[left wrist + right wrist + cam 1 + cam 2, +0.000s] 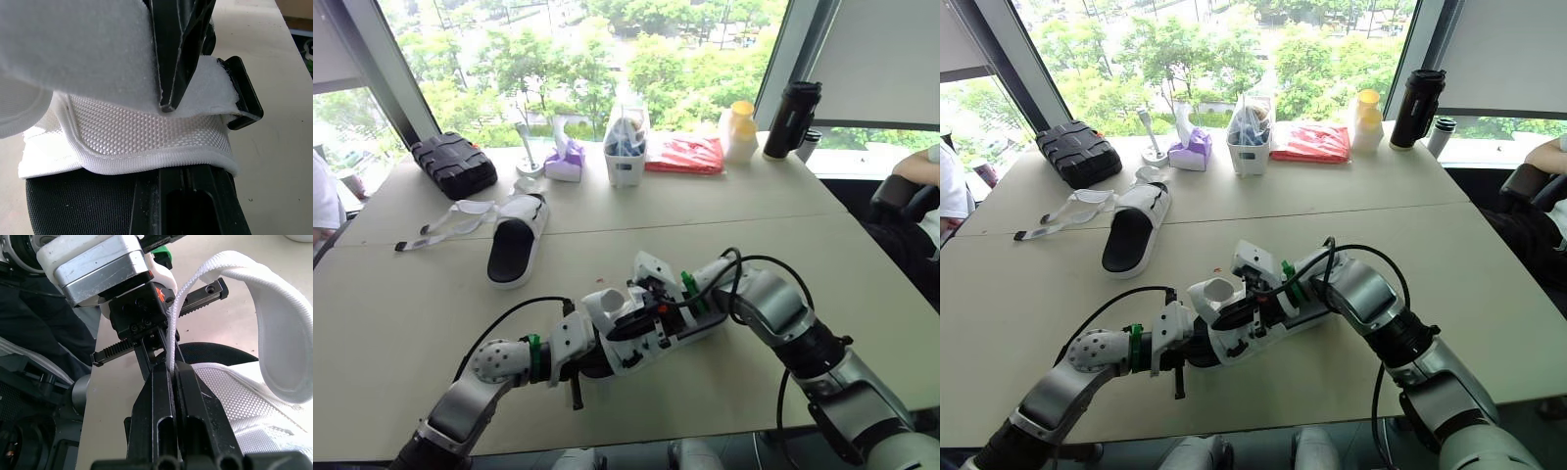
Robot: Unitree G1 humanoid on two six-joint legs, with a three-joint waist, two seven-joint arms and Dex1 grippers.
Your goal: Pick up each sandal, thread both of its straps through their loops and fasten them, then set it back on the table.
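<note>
1. Right gripper (pixel 171 369): narrow, clamped on the white fuzzy hook-and-loop strap (pixel 274 323). The strap rises from between the fingers, arcs over and runs back to the white woven black-soled sandal (pixel 146 132).
2. Left gripper (pixel 166 196): directly facing the right gripper, just beside it. Its fingers lie pressed together and run under the sandal's white upper. They appear to pinch the sandal's side, but the tips are covered.
3. The sandal sits between the two grippers, over the beige table (pixel 401 323) and close to its near edge, which runs just behind both wrists.
4. Open room: bare tabletop extends outward from each gripper to both side edges. A seam between two tabletops (pixel 724 227) crosses just ahead of the grippers.
5. Ahead and to the left of the left gripper, well apart from it, the second white-and-black sandal (pixel 514 240) lies flat. Its loose white straps (pixel 450 217) trail further left.
6. Far row, along the window edge, left to right:
   - black ribbed case (pixel 455 164)
   - purple tissue pack (pixel 566 162)
   - white caddy (pixel 626 162)
   - red bag (pixel 685 154)
   - yellow-capped bottle (pixel 739 132)
   - black flask (pixel 791 119)
7. A person's forearm (pixel 918 166) rests by the far right corner. A person's white sleeve (pixel 323 201) is at the left edge.
</note>
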